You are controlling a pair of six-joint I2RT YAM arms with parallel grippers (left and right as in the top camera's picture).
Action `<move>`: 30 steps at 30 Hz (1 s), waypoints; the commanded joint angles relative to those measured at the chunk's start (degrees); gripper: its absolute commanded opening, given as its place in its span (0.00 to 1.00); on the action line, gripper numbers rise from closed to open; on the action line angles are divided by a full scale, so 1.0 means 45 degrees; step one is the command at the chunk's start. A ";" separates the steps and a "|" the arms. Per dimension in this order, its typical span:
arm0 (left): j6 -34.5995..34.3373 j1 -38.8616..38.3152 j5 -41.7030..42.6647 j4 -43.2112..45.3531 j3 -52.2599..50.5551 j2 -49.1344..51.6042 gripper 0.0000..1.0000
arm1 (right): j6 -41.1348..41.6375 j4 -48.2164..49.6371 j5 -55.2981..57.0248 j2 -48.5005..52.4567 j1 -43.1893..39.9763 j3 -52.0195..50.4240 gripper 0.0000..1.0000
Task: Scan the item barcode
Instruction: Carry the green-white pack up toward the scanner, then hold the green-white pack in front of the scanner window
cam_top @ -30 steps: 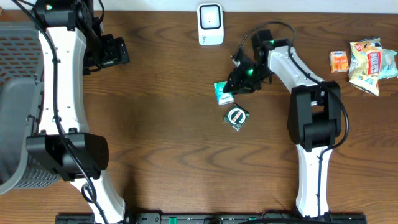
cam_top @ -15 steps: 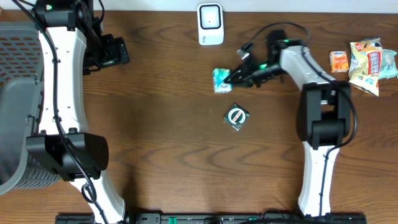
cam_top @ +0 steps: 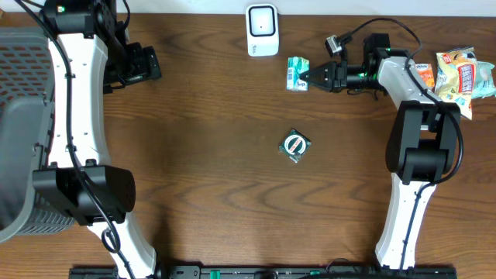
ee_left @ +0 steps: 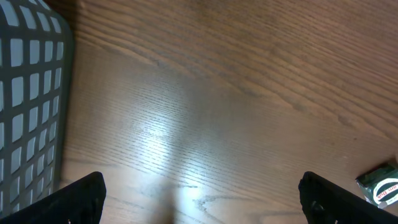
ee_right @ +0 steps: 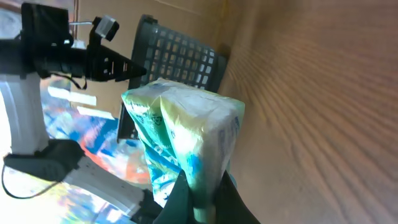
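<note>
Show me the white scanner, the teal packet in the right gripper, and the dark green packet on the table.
white scanner (cam_top: 262,29), overhead view, middle of its front face.
teal packet (cam_top: 296,74), overhead view, centre of the wrapper.
dark green packet (cam_top: 294,146), overhead view, on its round white logo.

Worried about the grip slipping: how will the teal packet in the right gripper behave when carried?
The teal packet looks like crinkled film, so probably light and floppy. The right gripper pinches only one edge, so it may sag or twist. Its glossy skin could be slippery.
</note>
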 commanded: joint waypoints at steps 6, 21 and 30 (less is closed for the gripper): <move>0.0073 0.0049 -0.0117 -0.0034 0.0049 0.0073 0.98 | 0.1491 0.3172 -0.0627 -0.0257 0.0107 0.0719 0.01; 0.0073 0.0049 -0.0117 -0.0034 0.0049 0.0073 0.98 | 0.5848 0.7572 -0.0607 -0.0253 0.0937 0.0772 0.01; 0.0078 0.0049 -0.0117 -0.0039 0.0049 0.0073 0.98 | 0.7495 0.5576 0.7980 -0.0277 0.2739 0.0797 0.01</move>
